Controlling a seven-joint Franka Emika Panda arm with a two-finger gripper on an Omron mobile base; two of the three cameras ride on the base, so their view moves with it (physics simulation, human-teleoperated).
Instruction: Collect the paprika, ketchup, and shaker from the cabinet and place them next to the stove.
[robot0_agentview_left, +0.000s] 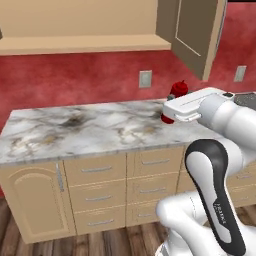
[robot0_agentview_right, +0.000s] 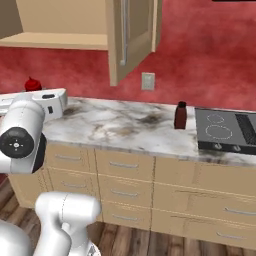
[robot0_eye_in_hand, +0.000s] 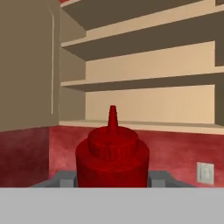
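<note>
Overhead, the cabinet (robot0_eye_in_hand: 144, 105) stands open, its tan shelves bare in the hand view and one door (robot0_agentview_right: 127, 37) swung out toward the room in the right base view. Below it runs the marble counter (robot0_agentview_left: 85, 130), with drawer fronts (robot0_agentview_left: 97, 192) underneath and a red wall (robot0_agentview_left: 75, 80) behind. At the counter's far right end sits the stove (robot0_agentview_right: 227, 131), and the paprika (robot0_agentview_right: 180, 115) stands upright on the marble just beside the stove's left edge.

Above the counter, well apart from the paprika and the stove, the gripper (robot0_eye_in_hand: 113, 177) is clamped on the ketchup (robot0_eye_in_hand: 112, 155). In the hand view the grey fingers (robot0_eye_in_hand: 65, 178) press against the red bottle on either side, around the middle of its body, with the ridged cap and pointed nozzle rising upright between and above them. From the left base view the ketchup (robot0_agentview_left: 175, 97) shows just past the white hand, its base at about counter level; whether it touches the marble I cannot tell.
</note>
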